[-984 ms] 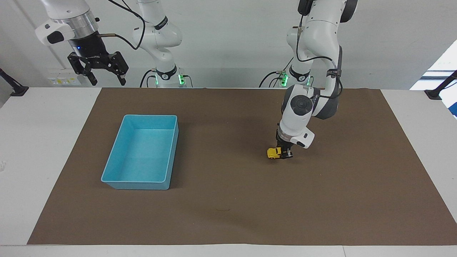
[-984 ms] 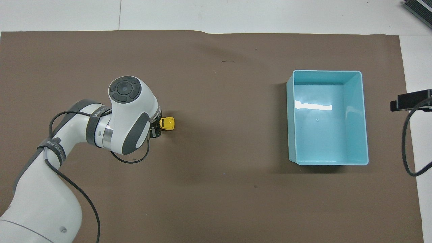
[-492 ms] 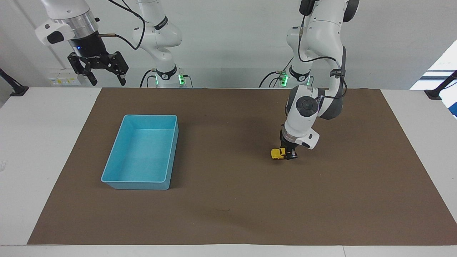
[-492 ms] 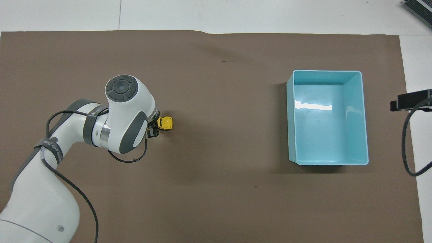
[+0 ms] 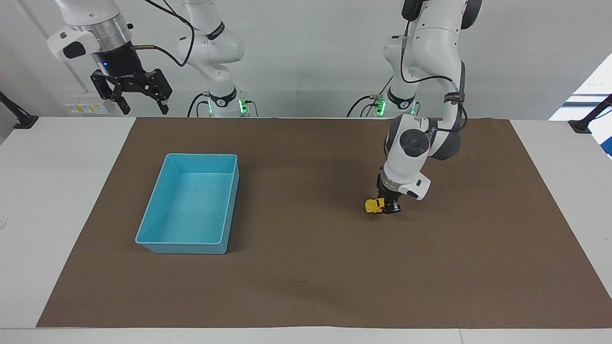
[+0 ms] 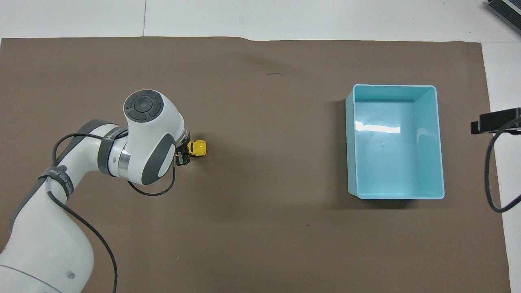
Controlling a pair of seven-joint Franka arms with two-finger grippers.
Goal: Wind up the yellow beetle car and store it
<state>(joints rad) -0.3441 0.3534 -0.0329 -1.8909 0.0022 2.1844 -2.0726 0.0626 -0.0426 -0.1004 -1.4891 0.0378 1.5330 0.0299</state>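
One brown mat (image 5: pixel 306 267) covers the white table (image 5: pixel 48 191) before a pale wall. No writing is readable. The left gripper (image 5: pixel 388 206) pinches the yellow beetle car (image 5: pixel 373 206) on the mat. The right gripper (image 5: pixel 138 98), fingers spread and empty, waits aloft; the blue bin (image 5: pixel 191 246) sits well apart.

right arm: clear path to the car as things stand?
Probably not yet. The left gripper is shut on the car, covering one end. The right gripper waits raised, off the mat.
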